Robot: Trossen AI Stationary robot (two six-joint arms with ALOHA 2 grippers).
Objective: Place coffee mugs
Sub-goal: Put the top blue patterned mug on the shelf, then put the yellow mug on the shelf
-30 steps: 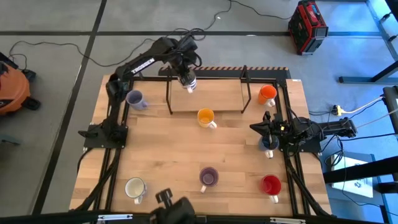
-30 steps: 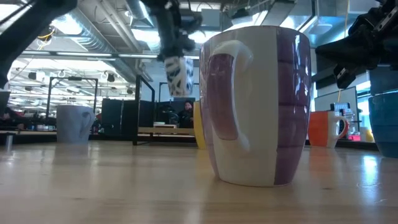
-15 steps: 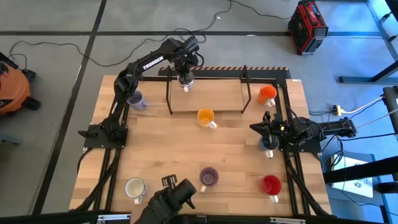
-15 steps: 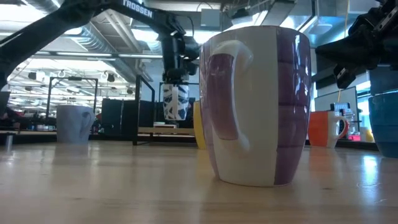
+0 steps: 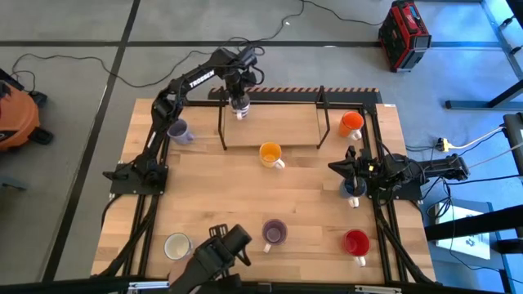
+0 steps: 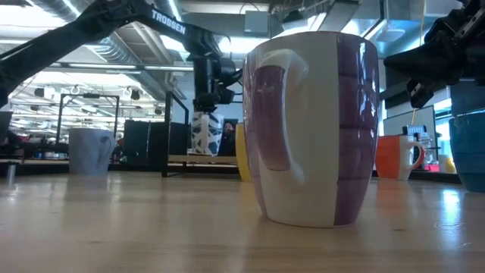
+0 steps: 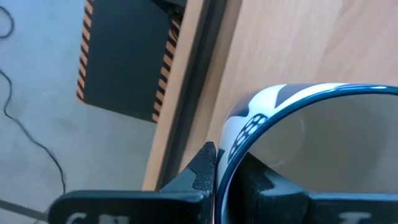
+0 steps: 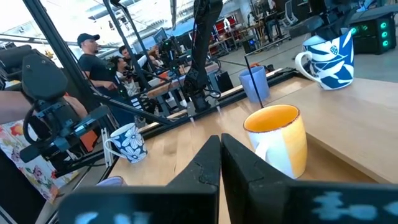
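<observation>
The wide wooden table (image 5: 212, 196) is bare across the middle of the frame. A round yellow-orange mug (image 5: 270, 153) and two thin black posts (image 5: 222, 126) block the upper middle.

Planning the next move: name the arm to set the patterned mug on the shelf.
Left. The left hand grips the blue-and-white mug by the rim at the shelf; the right hand sits shut, far off.

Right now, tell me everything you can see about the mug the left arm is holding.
The patterned mug is glossy white with dark blue markings and a blue rim, apparently ceramic. It hangs upright, open side up, low over the raised wooden shelf at the table's far edge. The left gripper pinches its wall from above, one finger inside and one outside. Whether its base touches the shelf is unclear.
</observation>
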